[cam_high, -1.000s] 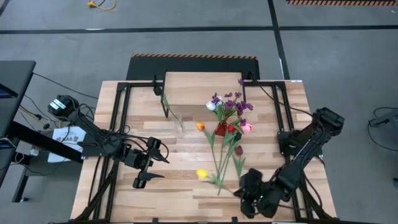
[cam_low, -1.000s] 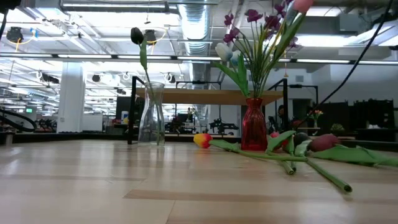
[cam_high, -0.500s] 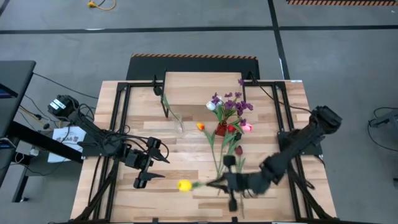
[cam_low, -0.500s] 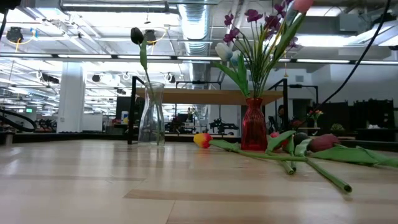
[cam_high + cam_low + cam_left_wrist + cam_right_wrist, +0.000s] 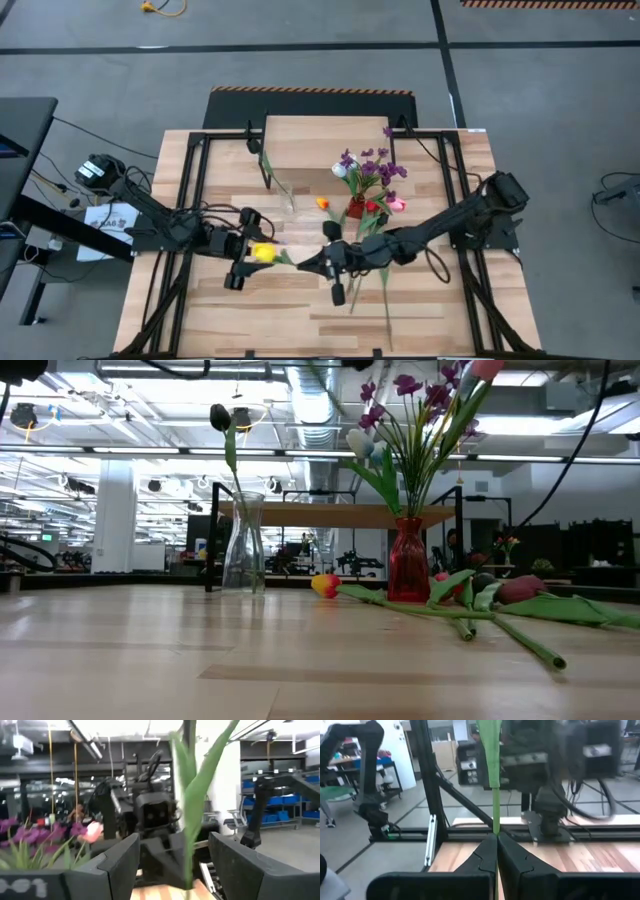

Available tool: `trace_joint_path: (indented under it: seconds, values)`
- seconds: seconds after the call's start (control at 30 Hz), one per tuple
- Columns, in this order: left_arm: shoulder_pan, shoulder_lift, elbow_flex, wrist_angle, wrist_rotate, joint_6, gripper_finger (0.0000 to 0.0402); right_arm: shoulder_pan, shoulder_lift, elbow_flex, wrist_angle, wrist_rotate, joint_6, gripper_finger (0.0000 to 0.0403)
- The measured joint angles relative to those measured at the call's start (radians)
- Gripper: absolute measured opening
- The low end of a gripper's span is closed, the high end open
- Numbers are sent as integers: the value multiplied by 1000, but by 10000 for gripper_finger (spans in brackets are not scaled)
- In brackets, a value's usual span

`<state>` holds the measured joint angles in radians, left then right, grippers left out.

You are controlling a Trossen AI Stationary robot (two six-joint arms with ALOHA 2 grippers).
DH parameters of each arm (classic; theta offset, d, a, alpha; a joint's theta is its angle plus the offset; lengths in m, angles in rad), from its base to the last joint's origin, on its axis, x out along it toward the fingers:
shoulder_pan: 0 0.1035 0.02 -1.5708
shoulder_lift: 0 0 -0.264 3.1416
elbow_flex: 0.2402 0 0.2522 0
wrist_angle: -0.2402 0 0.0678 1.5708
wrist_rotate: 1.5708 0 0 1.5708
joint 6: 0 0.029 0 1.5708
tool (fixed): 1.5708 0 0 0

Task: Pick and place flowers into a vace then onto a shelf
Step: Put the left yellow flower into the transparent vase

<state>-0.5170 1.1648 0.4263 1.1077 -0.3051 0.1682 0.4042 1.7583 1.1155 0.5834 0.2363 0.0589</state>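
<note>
Yellow tulip (image 5: pixel 263 254) reaches our left gripper (image 5: pixel 243 250), whose jaws stand apart around its stem; our right gripper (image 5: pixel 333 262) stays clamped on that stem for the handover.

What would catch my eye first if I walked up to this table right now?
Mid-table, the right gripper is shut on a yellow tulip, holding it out between the open fingers of the left gripper. Behind them, a red vase packed with purple blossoms stands before the shelf.
</note>
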Motion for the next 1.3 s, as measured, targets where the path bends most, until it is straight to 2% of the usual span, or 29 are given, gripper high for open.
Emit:
trace_joint_path:
  seconds: [0.17,0.37,0.57,0.87,1.1,1.3]
  values:
    - [36,0,1,-45,29,-72,226,-8,35,43,-8,-4,-9,0]
    - [51,0,2,-70,42,-89,226,-7,35,73,-7,-4,-59,0]
    - [50,0,2,-70,118,-84,226,-23,29,89,-7,-4,-68,0]
    - [51,0,2,-59,114,-63,226,-72,29,96,-28,-4,-24,0]
    - [51,0,3,-40,31,-57,226,-81,29,96,-45,-3,-22,0]
    - [71,0,3,-32,14,-78,226,-81,29,96,-55,-4,-19,0]
